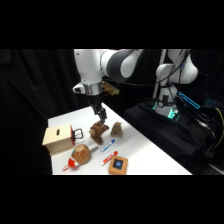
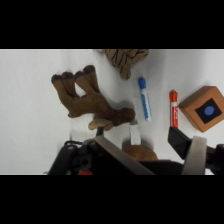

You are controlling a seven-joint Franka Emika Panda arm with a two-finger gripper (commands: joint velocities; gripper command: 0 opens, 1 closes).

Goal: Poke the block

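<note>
White counter under arm. Pale wooden box at left edge. End effector hangs over dark brown figure, fingers spread apart, nothing held. Block, blue mark up, sits at front edge, well clear, red marker just beside, blue marker beyond.

Your arm reaches in from its base at the upper right, its white elbow link crossing the top of the side view. The wrist points straight down, and the end effector hangs low over the far half of the worktop. In the wrist view its two black fingertips stand apart.
</note>
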